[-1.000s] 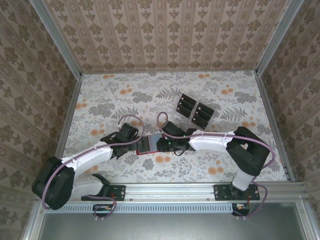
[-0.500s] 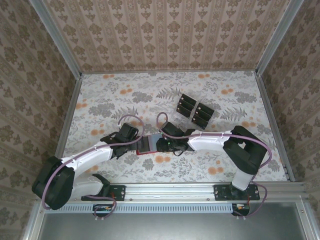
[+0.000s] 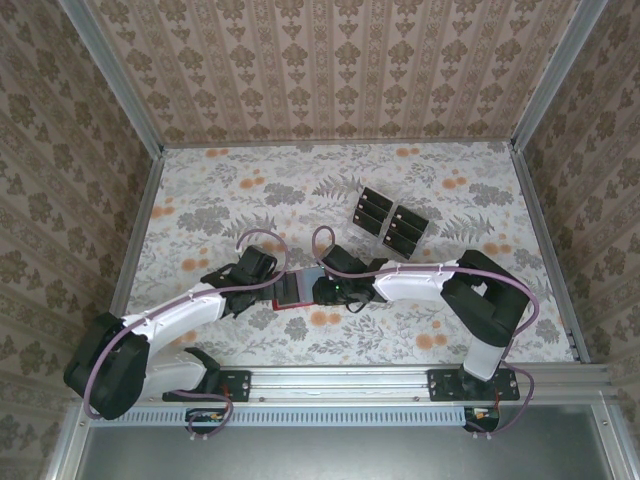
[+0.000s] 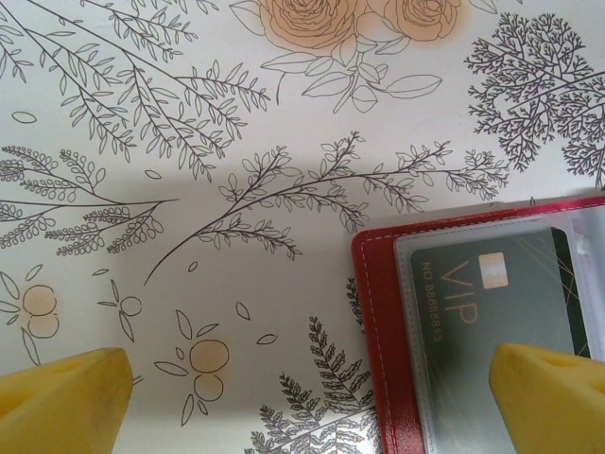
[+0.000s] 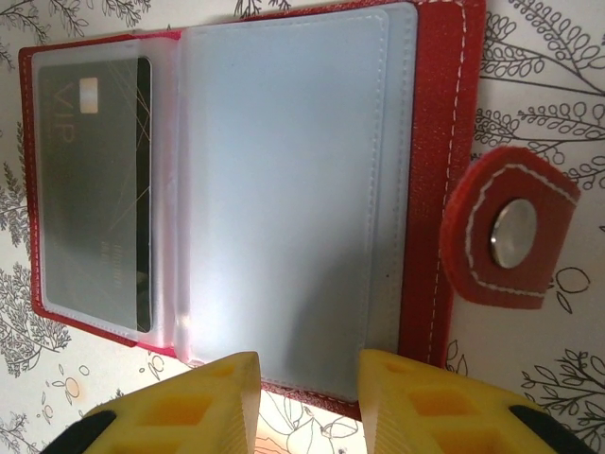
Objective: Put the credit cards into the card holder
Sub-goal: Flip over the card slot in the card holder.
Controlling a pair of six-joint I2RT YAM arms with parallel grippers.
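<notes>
The card holder (image 3: 293, 291) is a red wallet lying open on the flowered table, with its tab (image 5: 510, 236) and snap folded out to the side. One black credit card (image 5: 93, 189) marked VIP sits in a clear pocket, and the card (image 4: 501, 303) shows again under plastic. The pocket (image 5: 284, 189) beside it looks empty. More black credit cards (image 3: 388, 222) lie in two groups further back. My left gripper (image 4: 312, 407) is wide open at the wallet's left edge, one fingertip (image 4: 553, 392) over the card. My right gripper (image 5: 307, 388) hovers at the wallet's near edge, fingers slightly apart, nothing between them.
The spare cards rest in a clear plastic tray (image 3: 392, 203) at the back, right of centre. Metal rails and patterned walls (image 3: 140, 250) border the table. The two arms meet over the wallet near the front, with purple cables (image 3: 262, 236) looping above them.
The right arm's elbow has shifted a little to the left. Both grippers and the wallet stay where they were.
</notes>
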